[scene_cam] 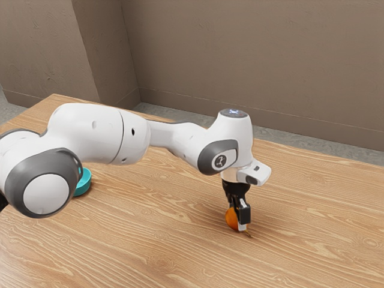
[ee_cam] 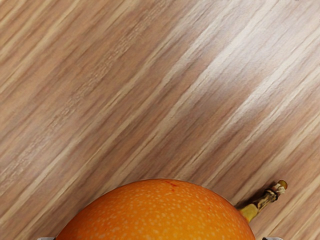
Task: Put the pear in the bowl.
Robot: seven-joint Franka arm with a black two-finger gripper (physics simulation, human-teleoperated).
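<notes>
Pear [scene_cam: 231,219], one, orange: lying on its side between the jaws, at or just above the surface [scene_cam: 162,246], not in the bowl [scene_cam: 83,189]. Jaws, one pair: pointing down with the pear's round body between them, presumably because that part gives the best hold; whether released or clenched on it, cannot tell. Stem [ee_cam: 267,197], one: projecting beside the body, out of the jaws' way. Bowl, one, turquoise: at the exterior view's left, part hidden behind the arm [scene_cam: 93,132], well apart from the pear; a secure grasp and a lift seem needed before carrying. Arm, one; surface, one, wooden.
</notes>
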